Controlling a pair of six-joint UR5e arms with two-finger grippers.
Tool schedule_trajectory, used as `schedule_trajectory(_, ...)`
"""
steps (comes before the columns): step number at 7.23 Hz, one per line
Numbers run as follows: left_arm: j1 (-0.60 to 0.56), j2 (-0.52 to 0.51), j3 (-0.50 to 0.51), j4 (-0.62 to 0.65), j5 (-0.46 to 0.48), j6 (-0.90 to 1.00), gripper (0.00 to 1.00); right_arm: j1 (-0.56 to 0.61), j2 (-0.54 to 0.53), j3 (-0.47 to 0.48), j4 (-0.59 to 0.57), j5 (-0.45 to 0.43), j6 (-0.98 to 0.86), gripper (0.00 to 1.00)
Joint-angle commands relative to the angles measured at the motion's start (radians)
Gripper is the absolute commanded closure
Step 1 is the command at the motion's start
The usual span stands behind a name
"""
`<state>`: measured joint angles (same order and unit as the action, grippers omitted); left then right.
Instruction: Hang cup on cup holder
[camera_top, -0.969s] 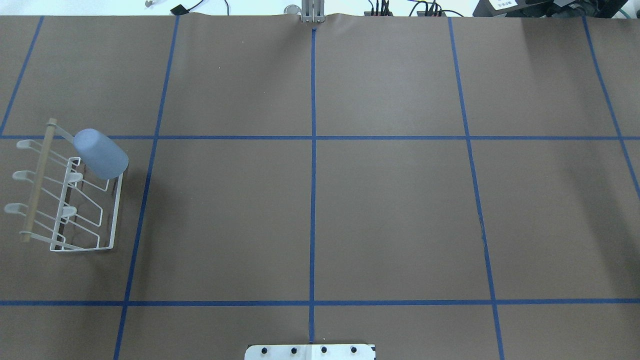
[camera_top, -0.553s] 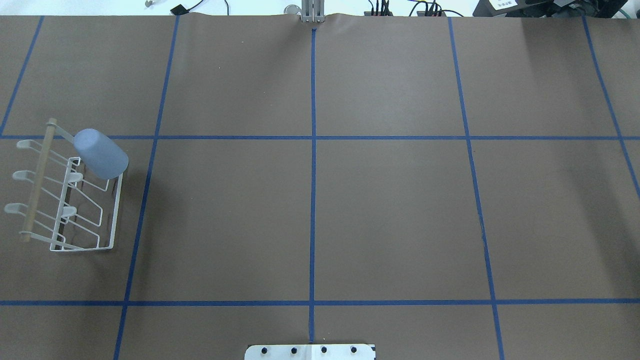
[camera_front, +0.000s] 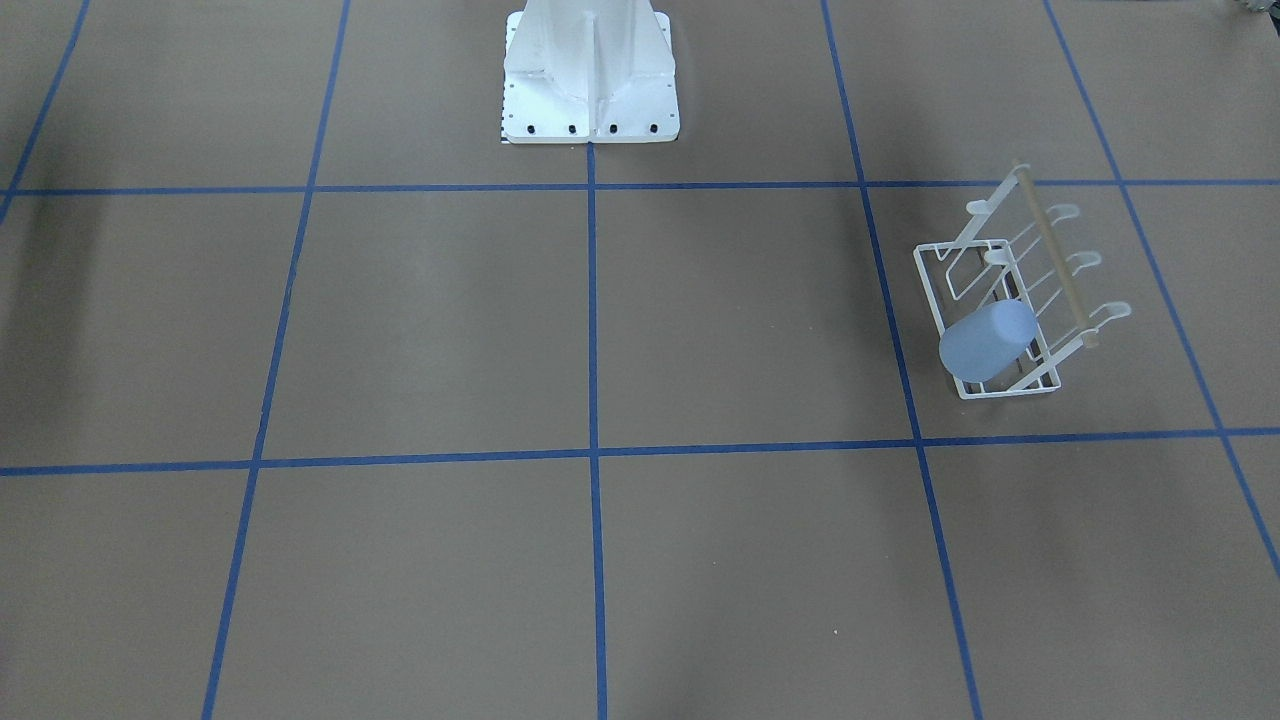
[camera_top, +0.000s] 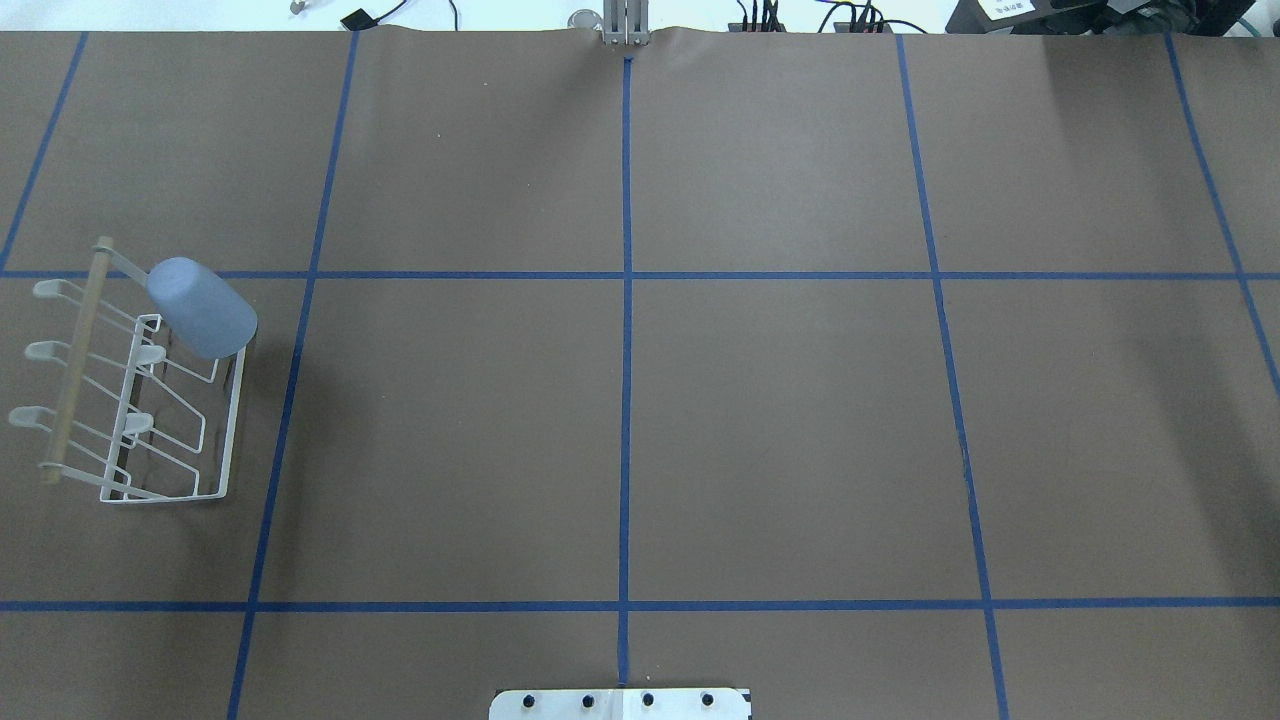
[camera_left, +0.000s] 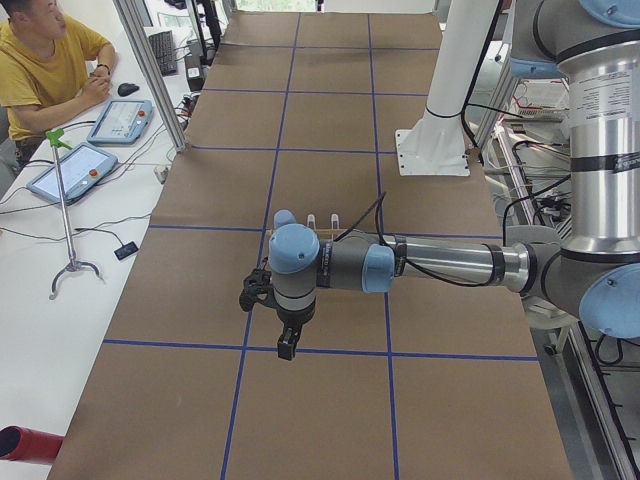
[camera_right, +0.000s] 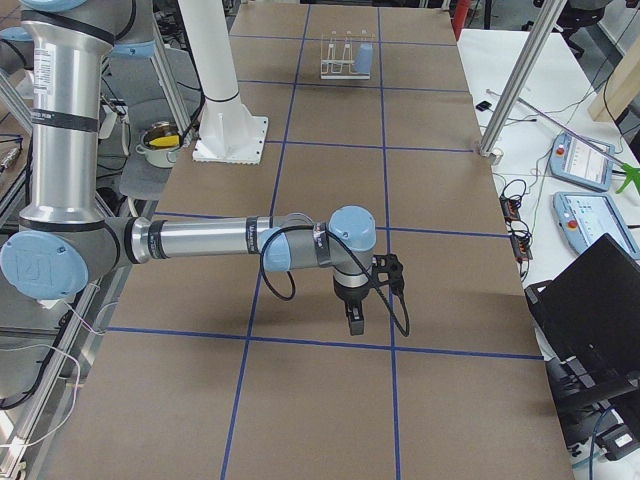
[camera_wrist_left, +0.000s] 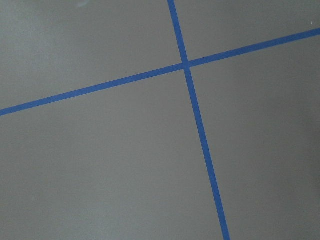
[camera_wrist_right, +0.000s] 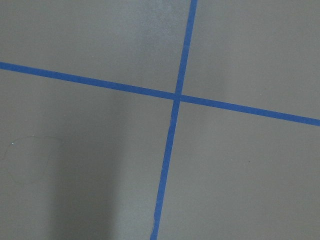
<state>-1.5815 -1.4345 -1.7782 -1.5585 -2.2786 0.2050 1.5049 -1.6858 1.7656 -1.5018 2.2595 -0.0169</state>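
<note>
The pale blue cup (camera_top: 203, 308) sits upside down and tilted over a prong at the far corner of the white wire cup holder (camera_top: 228, 440), at the table's left edge. Both also show in the front view, the cup (camera_front: 985, 340) on the holder (camera_front: 928, 282). No gripper touches them. My left gripper (camera_left: 287, 348) shows only in the exterior left view, pointing down above the table near the holder. My right gripper (camera_right: 353, 322) shows only in the exterior right view, far from the holder (camera_right: 343, 55). I cannot tell whether either is open or shut. Both wrist views show only brown table and blue tape.
The white robot pedestal (camera_front: 590, 85) stands at the table's near middle edge. Blue tape lines (camera_top: 626, 300) divide the brown table. An operator (camera_left: 45, 65) sits beyond the far side with tablets. A laptop (camera_right: 600, 300) stands off the table at the right end.
</note>
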Motion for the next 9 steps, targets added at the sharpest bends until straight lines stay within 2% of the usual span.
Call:
schedule_trajectory(1,0.000,0.000,-0.003,0.000,-0.001,0.001,0.02,0.000,0.000,0.000,0.000,0.002,0.000,0.00)
schedule_trajectory(9,0.000,0.006,-0.003,0.000,-0.001,0.001,0.02,0.000,0.000,0.002,0.002,0.015,0.002,0.00)
